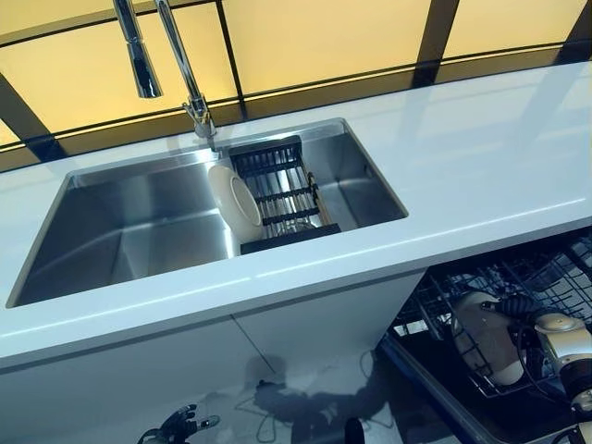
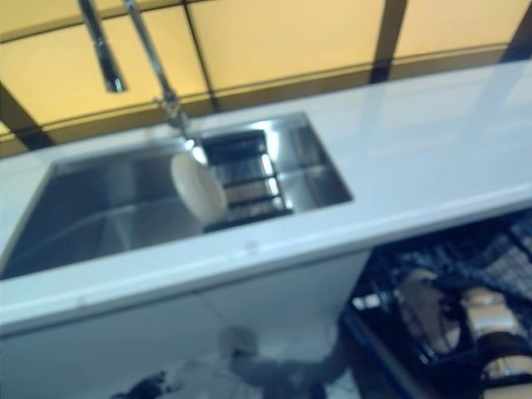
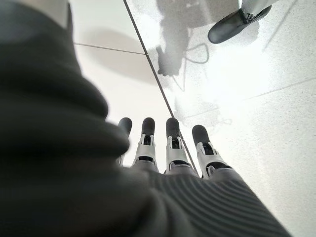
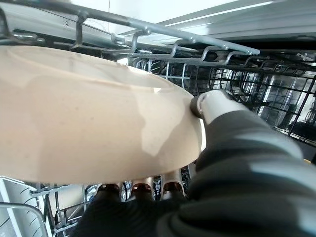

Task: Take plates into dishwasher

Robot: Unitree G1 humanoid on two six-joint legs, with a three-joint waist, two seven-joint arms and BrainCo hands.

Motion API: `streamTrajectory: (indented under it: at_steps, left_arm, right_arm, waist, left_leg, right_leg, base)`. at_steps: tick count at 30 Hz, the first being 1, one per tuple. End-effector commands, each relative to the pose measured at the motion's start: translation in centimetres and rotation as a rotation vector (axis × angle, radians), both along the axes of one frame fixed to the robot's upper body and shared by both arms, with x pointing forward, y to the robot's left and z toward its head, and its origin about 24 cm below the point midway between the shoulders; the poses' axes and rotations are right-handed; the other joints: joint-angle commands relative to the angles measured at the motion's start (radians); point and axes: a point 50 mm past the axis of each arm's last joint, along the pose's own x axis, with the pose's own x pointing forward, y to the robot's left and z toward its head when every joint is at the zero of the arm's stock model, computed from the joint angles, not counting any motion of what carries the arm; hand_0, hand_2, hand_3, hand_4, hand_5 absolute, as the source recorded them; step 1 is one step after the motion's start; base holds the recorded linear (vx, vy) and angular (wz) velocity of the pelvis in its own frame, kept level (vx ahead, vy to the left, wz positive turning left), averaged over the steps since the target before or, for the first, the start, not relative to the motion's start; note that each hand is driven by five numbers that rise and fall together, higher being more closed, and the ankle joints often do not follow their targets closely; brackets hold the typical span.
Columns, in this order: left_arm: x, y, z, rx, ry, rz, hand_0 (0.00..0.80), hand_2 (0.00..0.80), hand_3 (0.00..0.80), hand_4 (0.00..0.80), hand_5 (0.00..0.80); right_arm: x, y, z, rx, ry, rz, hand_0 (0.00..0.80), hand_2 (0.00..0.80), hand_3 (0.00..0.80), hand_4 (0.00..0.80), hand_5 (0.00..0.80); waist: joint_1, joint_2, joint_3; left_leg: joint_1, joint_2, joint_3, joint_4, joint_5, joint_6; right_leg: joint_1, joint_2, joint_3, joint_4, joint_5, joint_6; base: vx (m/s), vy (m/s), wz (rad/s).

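In the right wrist view my right hand point(image 4: 232, 148) is shut on a cream plate point(image 4: 89, 118), thumb on its upper face and fingertips point(image 4: 143, 188) curled under its rim. The head views show that plate point(image 1: 486, 340) held low inside the dishwasher's wire rack point(image 1: 536, 277) at the lower right, with my right hand point(image 1: 524, 319) beside it. A second cream plate point(image 1: 235, 199) stands on edge in the sink, leaning against a black drying rack point(image 1: 282, 194). My left hand point(image 3: 173, 148) hangs down near the floor, fingers straight and holding nothing.
The steel sink point(image 1: 129, 227) is set in a white countertop point(image 1: 481, 176), with a tall faucet point(image 1: 190, 88) behind it. White cabinet doors point(image 1: 185, 370) stand below the counter's front edge. Rack wires point(image 4: 217, 69) run close above the held plate.
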Motion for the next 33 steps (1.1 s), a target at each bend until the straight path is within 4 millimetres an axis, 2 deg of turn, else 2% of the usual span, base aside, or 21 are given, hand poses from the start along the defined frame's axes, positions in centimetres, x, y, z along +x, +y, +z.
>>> streamTrajectory:
  at_steps: [1, 3, 4, 5, 6, 15, 19, 27, 33]
  left_arm:
    - [1.3, 0.9, 0.7, 0.013, -0.04, 0.026, 0.0, 0.0, 0.0, 0.0, 0.0]
    - [1.4, 0.9, 0.8, 0.013, -0.04, 0.024, 0.0, 0.0, 0.0, 0.0, 0.0]
    - [1.4, 1.0, 0.8, 0.013, -0.04, 0.024, 0.0, 0.0, 0.0, 0.0, 0.0]
    - [1.3, 1.0, 0.8, 0.015, -0.039, 0.024, 0.0, 0.0, 0.0, 0.0, 0.0]
    - [1.3, 1.0, 0.8, 0.014, -0.038, 0.023, 0.0, 0.0, 0.0, 0.0, 0.0]
    - [1.4, 1.4, 0.9, 0.029, -0.041, 0.022, 0.0, 0.0, 0.0, 0.0, 0.0]
    - [1.3, 1.7, 1.1, 0.037, -0.042, 0.027, 0.0, 0.0, 0.0, 0.0, 0.0]
    - [1.3, 2.5, 1.3, 0.059, -0.041, 0.042, 0.0, 0.0, 0.0, 0.0, 0.0]
    - [1.1, 3.1, 1.4, 0.078, -0.037, 0.05, 0.0, 0.0, 0.0, 0.0, 0.0]
  right_arm:
    - [1.7, 0.1, 1.3, -0.045, -0.011, 0.025, 0.8, 0.8, 0.8, 0.8, 0.8]
    - [1.7, 0.0, 1.3, -0.049, -0.018, 0.023, 0.8, 0.8, 0.8, 0.8, 0.8]
    - [1.6, 0.0, 1.4, -0.052, -0.021, 0.018, 0.747, 0.747, 0.747, 0.747, 0.747]
    - [1.5, -0.1, 1.4, -0.06, -0.021, 0.006, 0.505, 0.505, 0.505, 0.505, 0.505]
    - [1.5, -0.2, 1.4, -0.064, -0.024, -0.005, 0.0, 0.0, 0.0, 0.0, 0.0]
    - [0.5, -1.4, 2.0, -0.027, 0.015, -0.037, 0.0, 0.0, 0.0, 0.0, 0.0]
    - [0.0, -2.2, 3.2, -0.016, 0.012, -0.048, 0.0, 0.0, 0.0, 0.0, 0.0]
    - [-2.0, -5.4, 7.3, -0.041, 0.03, -0.089, 0.0, 0.0, 0.0, 0.0, 0.0]
    - [-4.8, -8.5, 11.3, -0.067, 0.028, -0.163, 0.0, 0.0, 0.0, 0.0, 0.0]
  waist:
    - [0.022, -0.02, -0.006]
    - [0.022, -0.02, -0.005]
    - [0.021, -0.02, -0.004]
    - [0.021, -0.022, -0.005]
    - [0.02, -0.023, -0.005]
    - [0.013, -0.047, -0.008]
    - [0.006, -0.06, -0.008]
    - [-0.014, -0.097, -0.017]
    - [-0.026, -0.128, -0.027]
  left_leg:
    - [0.009, -0.022, -0.053, -0.001, -0.093, 0.042]
    - [0.008, -0.022, -0.054, -0.001, -0.093, 0.042]
    - [0.008, -0.023, -0.055, -0.001, -0.093, 0.042]
    - [0.008, -0.022, -0.054, -0.001, -0.093, 0.042]
    - [0.009, -0.021, -0.054, -0.001, -0.093, 0.041]
    - [0.019, -0.016, -0.05, -0.001, -0.096, 0.042]
    - [0.022, -0.013, -0.045, -0.001, -0.096, 0.041]
    - [0.029, -0.008, -0.035, -0.001, -0.099, 0.039]
    - [0.031, -0.005, -0.031, -0.001, -0.102, 0.039]
  right_leg:
    - [0.05, -0.024, -0.041, 0.005, -0.101, 0.057]
    - [0.049, -0.023, -0.041, 0.005, -0.101, 0.057]
    - [0.049, -0.023, -0.04, 0.005, -0.101, 0.057]
    - [0.05, -0.023, -0.04, 0.005, -0.101, 0.057]
    - [0.05, -0.023, -0.04, 0.005, -0.101, 0.057]
    - [0.058, -0.018, -0.035, 0.005, -0.1, 0.057]
    - [0.059, -0.015, -0.029, 0.005, -0.097, 0.058]
    - [0.063, -0.006, -0.013, 0.005, -0.092, 0.06]
    - [0.065, 0.001, -0.004, 0.005, -0.089, 0.062]
  base:
    - [0.0, 0.0, 0.0]
    - [0.0, 0.0, 0.0]
    - [0.0, 0.0, 0.0]
    - [0.0, 0.0, 0.0]
    - [0.0, 0.0, 0.0]
    - [0.0, 0.0, 0.0]
    - [0.0, 0.0, 0.0]
    - [0.0, 0.0, 0.0]
    - [0.0, 0.0, 0.0]
